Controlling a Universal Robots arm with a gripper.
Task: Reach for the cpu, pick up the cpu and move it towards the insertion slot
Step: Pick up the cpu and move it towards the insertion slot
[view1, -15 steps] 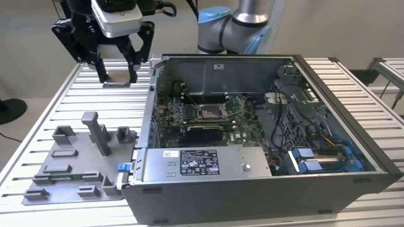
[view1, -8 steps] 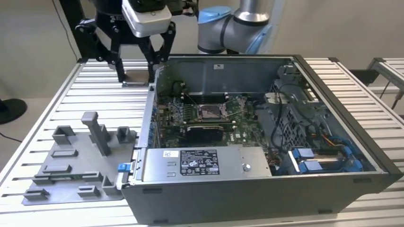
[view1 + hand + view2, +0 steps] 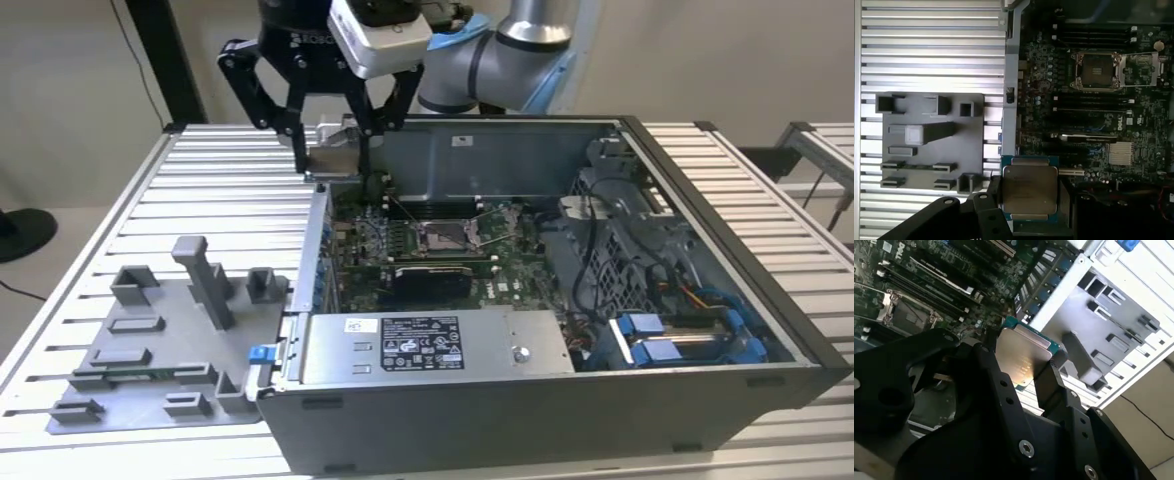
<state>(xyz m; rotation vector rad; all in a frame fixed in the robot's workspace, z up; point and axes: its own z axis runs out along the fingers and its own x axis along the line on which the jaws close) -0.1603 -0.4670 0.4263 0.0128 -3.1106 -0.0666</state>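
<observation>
My gripper (image 3: pixel 334 152) is shut on the cpu (image 3: pixel 339 157), a thin square chip held by two opposite edges. In both wrist views its silvery metal face (image 3: pixel 1029 192) (image 3: pixel 1021 357) sits between the black fingers (image 3: pixel 992 196), with a green rim showing. It hangs in the air over the far corner of the open computer case on the exterior view's left. The insertion slot (image 3: pixel 445 237) (image 3: pixel 1095 70) (image 3: pixel 901 315), a square socket with a shiny metal frame, lies open on the green board, apart from the cpu and lower.
The open computer case (image 3: pixel 694 260) sits on a slatted metal table (image 3: pixel 94 250). A grey plastic plate with blocks and posts (image 3: pixel 147 350) (image 3: pixel 929 145) lies beside the case on the exterior view's left. A power supply box (image 3: pixel 414 345) and cables with blue clips (image 3: pixel 667 335) fill the case's near side.
</observation>
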